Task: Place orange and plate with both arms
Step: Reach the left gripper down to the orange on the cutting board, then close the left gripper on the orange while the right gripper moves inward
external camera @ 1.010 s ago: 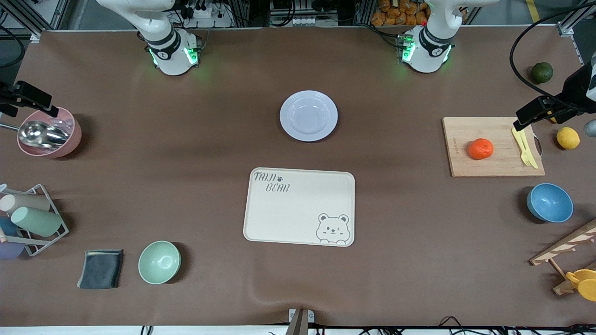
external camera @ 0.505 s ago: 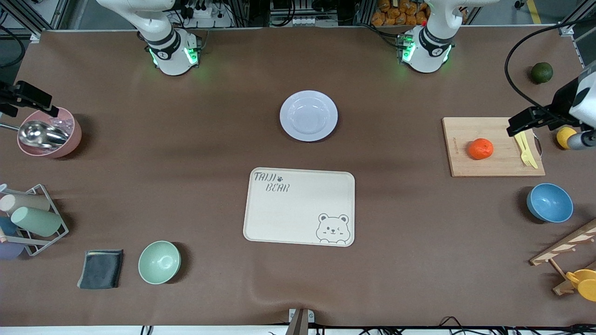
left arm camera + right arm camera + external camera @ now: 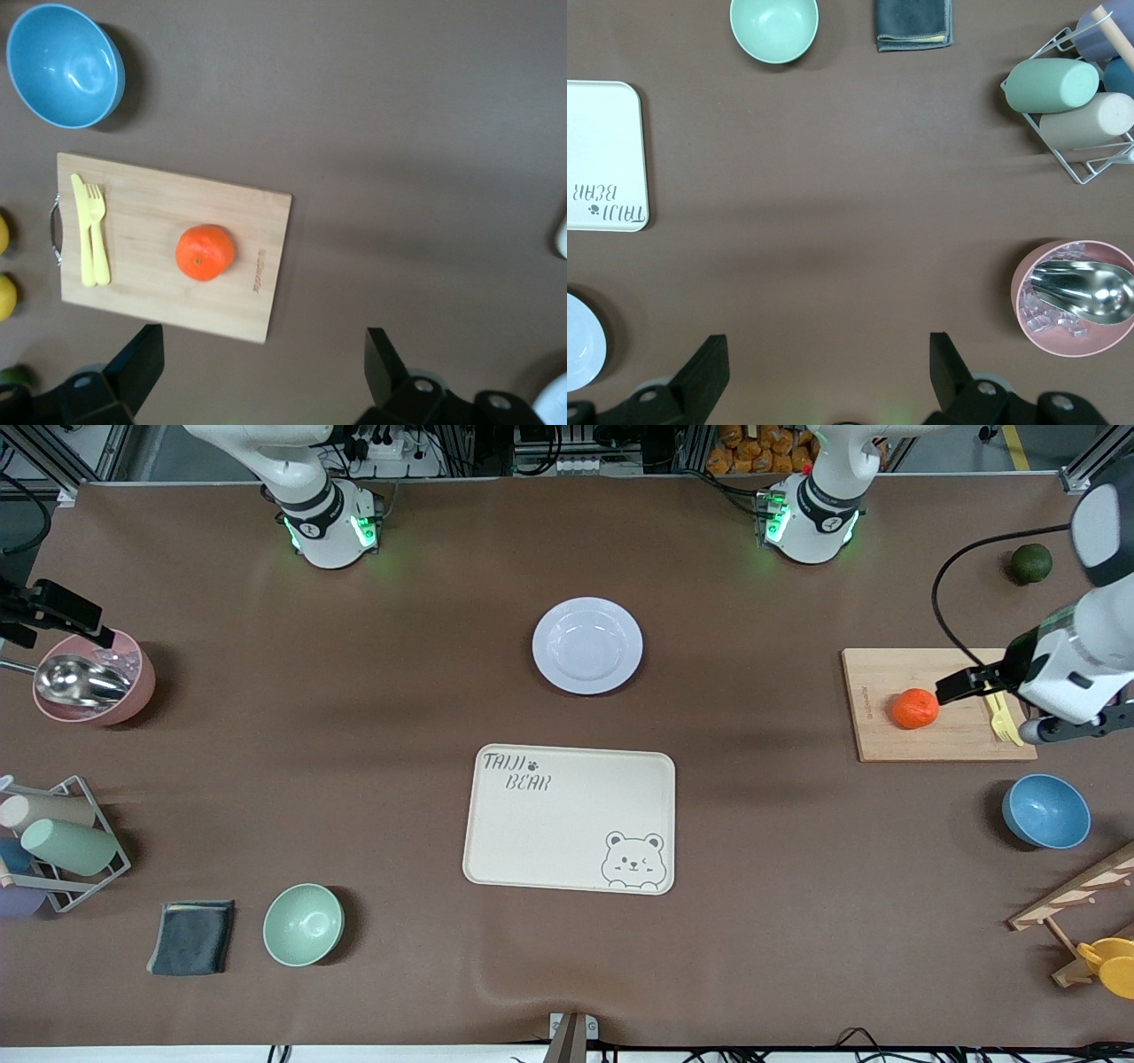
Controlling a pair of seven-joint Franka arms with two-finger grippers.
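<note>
Across the front view, the orange (image 3: pixel 914 708) sits on the board (image 3: pixel 886 740) at the left arm's end of the table, the plate (image 3: pixel 586 646) lies bare mid-table, farther from the camera than the tray (image 3: pixel 569 817), and the left gripper (image 3: pixel 1035 717) hangs over the board's fork (image 3: pixel 999 714) end while the right arm waits at the pink bowl (image 3: pixel 93 677). Seen from the left wrist, the left gripper (image 3: pixel 261 367) has its fingers wide apart and empty, short of the orange (image 3: pixel 205 252); it looks best to centre over the fruit, then descend straight. The orange is round, with no long axis, dimple up. From the right wrist, the right gripper (image 3: pixel 828 367) is likewise spread and empty, plate (image 3: pixel 580 341) edge just showing.
</note>
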